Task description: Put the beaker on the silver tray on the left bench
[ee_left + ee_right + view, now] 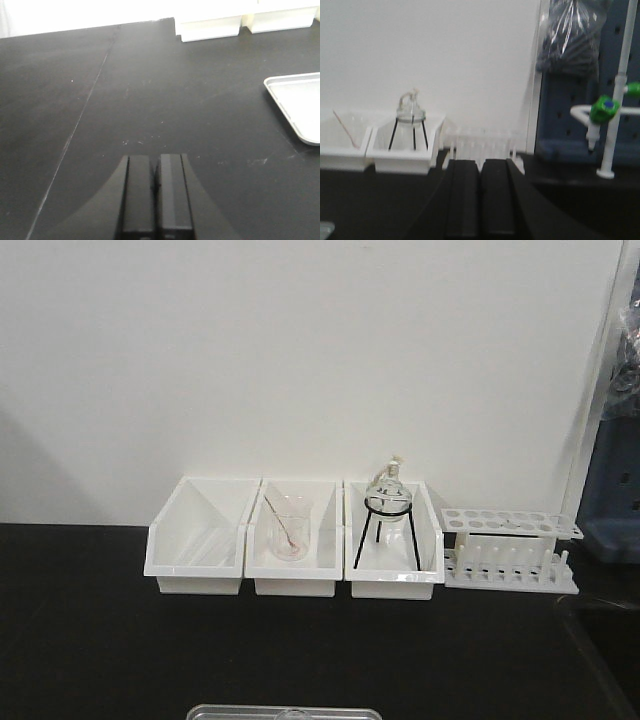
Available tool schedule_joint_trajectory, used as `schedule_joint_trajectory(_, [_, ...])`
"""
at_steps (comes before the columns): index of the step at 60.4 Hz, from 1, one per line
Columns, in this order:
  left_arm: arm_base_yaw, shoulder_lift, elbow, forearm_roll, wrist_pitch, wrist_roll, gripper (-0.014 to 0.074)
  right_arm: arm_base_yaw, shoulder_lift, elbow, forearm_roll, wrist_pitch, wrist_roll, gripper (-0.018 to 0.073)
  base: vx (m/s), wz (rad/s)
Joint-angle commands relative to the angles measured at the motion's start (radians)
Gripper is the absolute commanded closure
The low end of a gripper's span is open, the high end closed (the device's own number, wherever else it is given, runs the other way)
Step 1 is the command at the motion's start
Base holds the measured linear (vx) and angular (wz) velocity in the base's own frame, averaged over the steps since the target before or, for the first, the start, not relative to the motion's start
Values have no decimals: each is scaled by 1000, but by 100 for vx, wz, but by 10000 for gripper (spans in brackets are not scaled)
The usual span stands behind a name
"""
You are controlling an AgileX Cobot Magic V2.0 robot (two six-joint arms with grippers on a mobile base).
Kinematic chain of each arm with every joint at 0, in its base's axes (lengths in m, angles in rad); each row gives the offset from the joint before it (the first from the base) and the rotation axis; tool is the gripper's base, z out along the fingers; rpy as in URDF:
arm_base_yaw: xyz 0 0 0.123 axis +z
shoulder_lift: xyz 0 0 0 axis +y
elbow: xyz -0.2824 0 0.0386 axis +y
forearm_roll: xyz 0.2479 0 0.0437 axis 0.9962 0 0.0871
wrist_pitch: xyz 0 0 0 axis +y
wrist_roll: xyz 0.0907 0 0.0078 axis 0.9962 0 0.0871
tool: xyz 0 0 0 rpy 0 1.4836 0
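The silver tray (285, 712) peeks in at the bottom edge of the front view, on the black worktop of the left bench (90, 640). One corner of the tray (300, 107) also shows at the right of the left wrist view, and that part is bare. The beaker is in the middle white bin; a faint curved glint on the tray's edge in the front view is too small to identify. My left gripper (156, 156) is shut with nothing in it, low over bare worktop left of the tray. My right gripper (480, 161) is shut and holds nothing, facing the back wall.
Three white bins (195, 540) line the wall. The middle one holds a glass beaker with a rod (288, 530), the right one a round flask on a black tripod (388, 502). A white tube rack (510, 545) stands beside them. A blue pegboard with a white stand and green clamp (605, 107) is at the right.
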Motion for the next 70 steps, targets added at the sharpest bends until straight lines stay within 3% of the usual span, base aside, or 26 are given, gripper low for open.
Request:
schedule_joint_trajectory(1, [-5, -8, 20, -3, -75, -1, 595, -3, -13, 46, 10, -61, 32, 547, 0, 1])
schedule_joint_trajectory(4, [-5, -8, 20, -3, -75, -1, 595, -3, -12, 35, 0, -10, 45, 547, 0, 1])
schedule_joint_trajectory(12, [-5, -8, 20, -3, -75, -1, 595, -3, -12, 41, -45, -30, 45, 547, 0, 0])
schedule_joint_trajectory(70, [-5, -8, 20, -3, -75, -1, 595, -3, -12, 41, -41, -27, 45, 547, 0, 0])
